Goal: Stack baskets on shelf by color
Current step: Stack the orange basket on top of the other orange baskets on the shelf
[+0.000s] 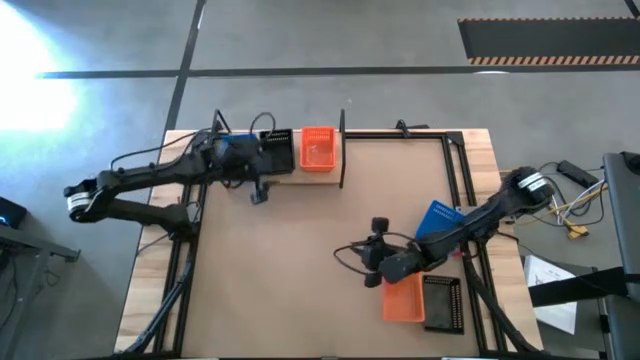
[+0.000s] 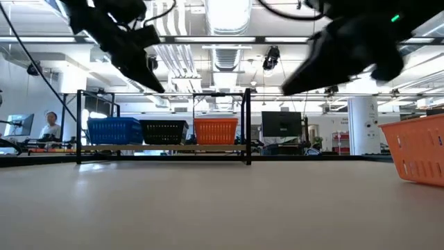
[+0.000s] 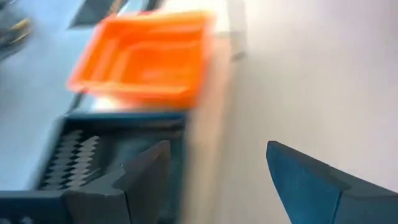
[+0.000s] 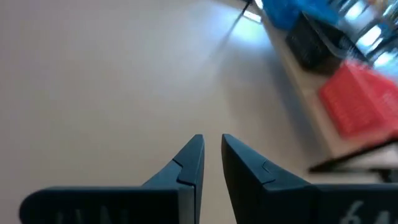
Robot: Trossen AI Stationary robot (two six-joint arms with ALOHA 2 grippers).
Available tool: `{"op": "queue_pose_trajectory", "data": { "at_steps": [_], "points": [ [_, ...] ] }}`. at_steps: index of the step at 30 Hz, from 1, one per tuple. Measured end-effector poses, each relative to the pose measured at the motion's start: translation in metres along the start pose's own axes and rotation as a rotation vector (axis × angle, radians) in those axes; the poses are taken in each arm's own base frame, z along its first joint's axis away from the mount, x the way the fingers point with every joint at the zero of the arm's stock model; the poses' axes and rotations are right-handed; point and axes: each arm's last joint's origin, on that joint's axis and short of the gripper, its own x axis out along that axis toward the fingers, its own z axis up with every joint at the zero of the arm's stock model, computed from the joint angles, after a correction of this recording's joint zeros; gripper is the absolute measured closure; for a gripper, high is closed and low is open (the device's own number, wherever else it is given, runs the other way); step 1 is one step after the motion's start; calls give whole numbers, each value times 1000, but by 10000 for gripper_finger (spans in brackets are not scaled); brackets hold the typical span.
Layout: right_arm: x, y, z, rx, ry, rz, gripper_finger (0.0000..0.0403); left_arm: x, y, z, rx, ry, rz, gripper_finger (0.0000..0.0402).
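Shelf [image 2: 163,148] at the far edge of the surface [image 1: 300,250], carrying a blue basket [image 2: 114,130], a black basket [image 2: 164,130] and an orange basket [image 2: 216,130] side by side, one colour per place. Left end effector [image 1: 262,190] hangs just in front of the shelf near the black basket, its fingers [image 3: 140,177] well apart and holding nothing. Right end effector [image 1: 378,232] hovers over the bare middle of the surface, its fingers [image 4: 189,163] nearly together and empty.

Loose stock lies at the near right: an orange basket [image 1: 403,298] touching a black one [image 1: 443,304], and a blue one [image 1: 437,218] partly under the right arm.

The step in hand appears to be the right arm's fetch of a loose basket. To do it well: spread the fingers first, descend on one long rim wall, not a corner, and lift straight so the touching neighbour is not dragged. Carry level, then lower squarely into the same-coloured basket so the two nest.
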Motion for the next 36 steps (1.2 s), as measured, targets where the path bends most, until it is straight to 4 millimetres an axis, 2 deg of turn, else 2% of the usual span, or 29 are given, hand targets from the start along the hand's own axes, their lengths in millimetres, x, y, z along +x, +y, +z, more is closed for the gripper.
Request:
{"op": "queue_pose_trajectory", "data": {
  "at_steps": [7,14,20,25,29,33,36],
  "points": [
    [-48,-14,-6,349,215,265,355,15,-51,-27,11,-221,-147,150],
    [-90,-41,-23,586,429,179,355,33,-86,-56,-105,-505,-237,150],
    [-112,-59,-38,732,594,113,355,42,-99,-66,-170,-537,-297,150],
    [-116,-58,-36,807,648,192,339,52,-106,-65,-174,-499,-313,150],
    [-107,-46,-24,786,562,303,303,61,-109,-61,-173,-471,-311,150],
    [-89,-26,-16,683,494,396,258,69,-111,-59,-170,-451,-310,150],
    [-76,-14,-18,545,490,408,228,72,-112,-58,-165,-440,-310,150]
  ]
}}
